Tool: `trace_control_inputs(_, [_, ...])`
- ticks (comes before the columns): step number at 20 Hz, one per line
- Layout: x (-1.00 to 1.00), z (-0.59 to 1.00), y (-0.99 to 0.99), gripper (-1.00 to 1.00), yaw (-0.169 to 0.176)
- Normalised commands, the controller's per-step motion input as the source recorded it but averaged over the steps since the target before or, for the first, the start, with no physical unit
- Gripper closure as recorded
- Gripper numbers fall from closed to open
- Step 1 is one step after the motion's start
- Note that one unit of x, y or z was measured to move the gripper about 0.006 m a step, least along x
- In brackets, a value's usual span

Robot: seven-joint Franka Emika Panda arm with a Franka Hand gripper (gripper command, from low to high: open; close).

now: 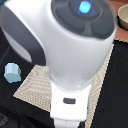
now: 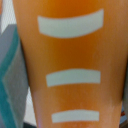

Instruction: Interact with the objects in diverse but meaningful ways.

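Beside the woven mat (image 1: 35, 82), perhaps, a light-blue cup (image 1: 12, 72).

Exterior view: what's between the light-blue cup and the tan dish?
Cannot tell: the arm blocks that stretch between cup and dish. Only dark cloth and woven mat show, beside the cup.

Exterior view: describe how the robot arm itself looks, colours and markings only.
The arm fills most of the exterior view: a glossy white, rounded housing with dark grey joint caps and a glowing blue light on the upper cap. A narrower white block lower down carries a small dark rectangular slot. No cables or lettering show, and the gripper itself is not in view.
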Motion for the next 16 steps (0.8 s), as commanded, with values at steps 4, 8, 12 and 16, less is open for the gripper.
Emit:
trace_control_inputs(4, [-1.00,0.41,0.38,1.00,0.047])
trace_control_inputs(8, [-1.00,0.15,0.31,1.00,0.052])
trace_control_inputs(12, [-1.00,0.00,0.24,1.00,0.052])
trace_control_inputs(16, [-1.00,-0.01,0.32,1.00,0.044])
